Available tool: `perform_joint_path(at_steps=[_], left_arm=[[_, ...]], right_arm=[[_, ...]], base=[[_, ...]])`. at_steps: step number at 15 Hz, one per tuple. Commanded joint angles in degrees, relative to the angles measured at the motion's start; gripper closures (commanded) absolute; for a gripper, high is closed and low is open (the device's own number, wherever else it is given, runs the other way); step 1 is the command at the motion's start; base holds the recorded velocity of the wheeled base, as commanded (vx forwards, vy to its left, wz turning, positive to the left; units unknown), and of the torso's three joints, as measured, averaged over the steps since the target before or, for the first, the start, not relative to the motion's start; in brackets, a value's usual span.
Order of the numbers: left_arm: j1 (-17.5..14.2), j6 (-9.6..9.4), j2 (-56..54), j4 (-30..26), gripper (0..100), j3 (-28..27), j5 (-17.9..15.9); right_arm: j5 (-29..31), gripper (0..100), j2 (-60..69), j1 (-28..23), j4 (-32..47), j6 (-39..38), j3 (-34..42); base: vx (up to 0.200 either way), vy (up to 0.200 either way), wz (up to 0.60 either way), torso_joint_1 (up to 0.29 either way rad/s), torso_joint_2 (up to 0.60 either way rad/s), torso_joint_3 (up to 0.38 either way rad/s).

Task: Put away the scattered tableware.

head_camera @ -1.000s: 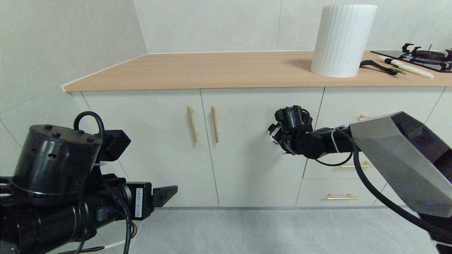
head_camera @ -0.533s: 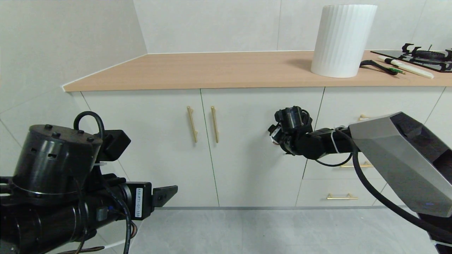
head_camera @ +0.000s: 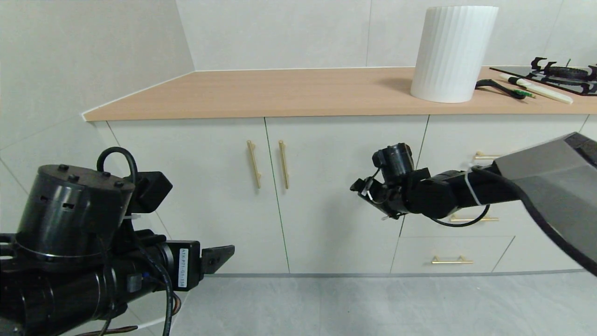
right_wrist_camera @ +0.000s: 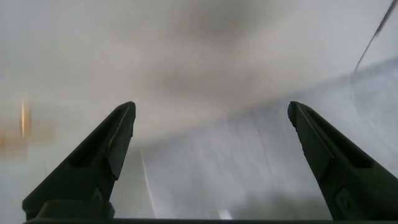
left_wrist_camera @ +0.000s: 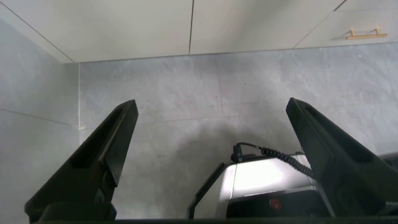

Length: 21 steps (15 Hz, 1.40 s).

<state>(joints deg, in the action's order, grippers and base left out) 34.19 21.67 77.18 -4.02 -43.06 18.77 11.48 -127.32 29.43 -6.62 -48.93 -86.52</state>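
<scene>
Your left claw [left_wrist_camera: 211, 106] hangs low above the floor [left_wrist_camera: 261, 81], fingers spread wide and holding nothing. Your right claw [right_wrist_camera: 211, 106] is wide and empty too, in front of a cupboard door [head_camera: 326, 210] below the surface [head_camera: 280, 93]. The tableware [head_camera: 543, 90] lies on the surface, just beside the white ribbed container [head_camera: 452, 53] and near the stove [head_camera: 566, 73], well apart from both claws.

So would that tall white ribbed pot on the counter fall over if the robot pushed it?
Probably, if pushed near its top: the white ribbed pot is taller than wide. It looks stiff, maybe ceramic, so a fall off the counter could break it.
</scene>
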Motion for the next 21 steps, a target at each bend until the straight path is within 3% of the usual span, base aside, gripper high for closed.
perform_joint_path(at_steps=[1, 7, 9, 11, 13, 14, 16, 18, 21], left_arm=[[-0.1, 0.03, -0.5, 0.0, 0, 0.0, 0.0], [-3.8, -0.05, -7.0, 3.2, 0, 1.0, -0.1], [-4.0, -0.67, -12.7, 5.1, 0, 3.4, 0.0], [-6.6, -3.31, -21.5, 5.0, 0, 6.5, 0.0], [-9.1, -8.05, -31.0, 5.1, 0, 10.4, -0.1], [-10.6, -12.01, -38.9, 4.6, 0, 12.6, -0.3], [-14.1, -16.93, -48.6, 4.0, 0, 14.9, -0.3], [-15.6, -18.51, -55.0, 2.4, 0, 15.8, -0.2], [-20.3, -18.51, -64.5, -2.7, 0, 17.7, -0.3]], right_arm=[[-9.4, 0, 14.6, 0.7, -1.8, 7.4, 13.4], [-11.1, 0, 52.6, 0.6, -3.0, 25.7, 35.3], [-8.0, 0, 64.4, 0.5, -3.1, 29.9, 42.5], [-4.1, 0, 75.7, -0.3, -3.2, 32.4, 49.6], [-3.5, 0, 86.1, -1.8, -2.8, 33.8, 53.6], [-2.9, 0, 92.3, -6.8, -1.4, 37.2, 56.1], [-3.2, 0, 101.5, -16.0, -0.9, 45.0, 59.8], [-2.7, 0, 108.2, -18.5, -0.8, 48.0, 62.0], [-3.0, 0, 120.1, -24.9, 2.9, 53.2, 64.4]], base=[[0.000, 0.000, 0.00, 0.000, 0.00, 0.000], [0.000, 0.000, 0.00, 0.000, 0.00, 0.000], [0.000, 0.000, 0.00, 0.000, 0.00, 0.000], [0.000, 0.000, 0.00, 0.000, 0.00, 0.000], [0.000, 0.000, 0.00, 0.000, 0.00, 0.000], [0.000, 0.000, 0.00, 0.000, 0.00, 0.000], [0.000, 0.000, 0.00, 0.000, 0.00, 0.000], [0.000, 0.000, 0.00, 0.000, 0.00, 0.000], [0.000, 0.000, 0.00, 0.000, 0.00, 0.000]])
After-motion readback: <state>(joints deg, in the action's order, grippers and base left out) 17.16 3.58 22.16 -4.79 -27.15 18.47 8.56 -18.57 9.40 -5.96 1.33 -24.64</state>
